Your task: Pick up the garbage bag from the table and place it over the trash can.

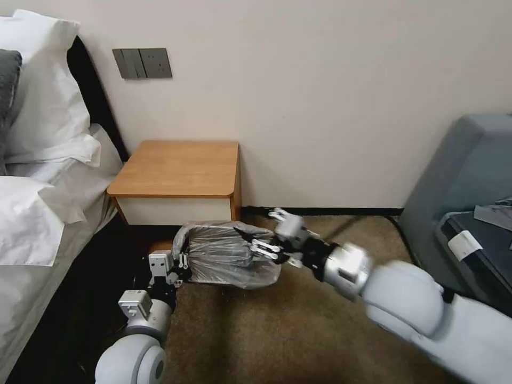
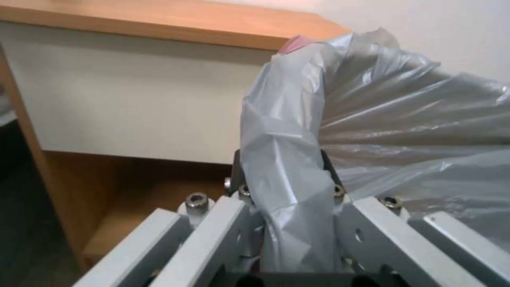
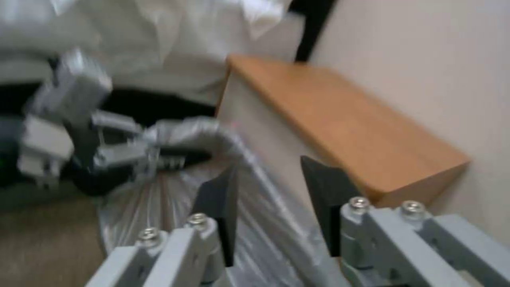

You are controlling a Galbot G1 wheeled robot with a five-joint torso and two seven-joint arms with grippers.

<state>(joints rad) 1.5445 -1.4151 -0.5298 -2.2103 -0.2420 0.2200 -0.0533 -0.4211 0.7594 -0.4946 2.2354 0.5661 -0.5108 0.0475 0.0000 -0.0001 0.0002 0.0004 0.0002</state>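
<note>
Your left gripper (image 2: 287,207) pinches the garbage bag (image 1: 229,256) beside the table (image 1: 178,168); your right gripper (image 3: 265,199) looks spread apart

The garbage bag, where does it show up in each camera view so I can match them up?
Head view: the garbage bag is stretched low in front of the table, between the left gripper and the right gripper.
Left wrist view: the bag runs up from the left gripper's shut fingers and fans out.
Right wrist view: the bag lies beyond the right gripper's open fingers.
Shared landmark: the table's orange-brown top.
</note>
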